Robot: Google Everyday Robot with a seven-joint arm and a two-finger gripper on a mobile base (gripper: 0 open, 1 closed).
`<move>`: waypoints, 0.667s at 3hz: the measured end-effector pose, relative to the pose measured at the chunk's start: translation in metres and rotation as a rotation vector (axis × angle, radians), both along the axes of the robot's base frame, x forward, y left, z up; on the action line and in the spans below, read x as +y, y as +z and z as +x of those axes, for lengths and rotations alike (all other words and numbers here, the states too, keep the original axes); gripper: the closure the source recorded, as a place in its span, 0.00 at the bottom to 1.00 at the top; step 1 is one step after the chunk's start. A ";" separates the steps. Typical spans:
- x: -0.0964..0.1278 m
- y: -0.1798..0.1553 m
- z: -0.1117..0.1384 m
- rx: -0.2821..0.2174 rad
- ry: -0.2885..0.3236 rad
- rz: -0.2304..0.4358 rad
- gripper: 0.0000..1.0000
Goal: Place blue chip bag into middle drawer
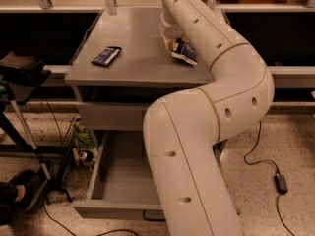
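Observation:
The blue chip bag (185, 52), crinkled dark blue and white, lies at the right side of the grey cabinet top (138, 63). My gripper (172, 39) is right at the bag's left end, mostly hidden by my own white arm (221, 97), which reaches over from the lower right. The middle drawer (120, 178) stands pulled out below. Its plain grey tray holds nothing I can see, and my arm covers its right half. A small black handle (153, 215) shows at its front edge.
A smaller flat dark-blue packet (107, 56) lies at the left of the cabinet top. A shut drawer front (108, 116) sits above the open drawer. A black stand (22, 70) and cables are on the left, and a power cable with an adapter (281, 182) lies on the floor at the right.

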State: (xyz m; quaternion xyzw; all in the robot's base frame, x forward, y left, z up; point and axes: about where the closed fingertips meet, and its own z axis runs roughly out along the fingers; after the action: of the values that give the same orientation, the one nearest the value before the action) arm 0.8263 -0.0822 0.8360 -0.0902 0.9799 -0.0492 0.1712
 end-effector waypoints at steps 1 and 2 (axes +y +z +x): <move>-0.041 0.045 -0.020 -0.055 0.057 0.094 1.00; -0.103 0.101 -0.062 -0.112 0.113 0.163 1.00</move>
State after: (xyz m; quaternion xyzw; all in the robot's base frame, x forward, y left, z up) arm 0.7647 -0.1855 0.9370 -0.1280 0.9629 0.0355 0.2350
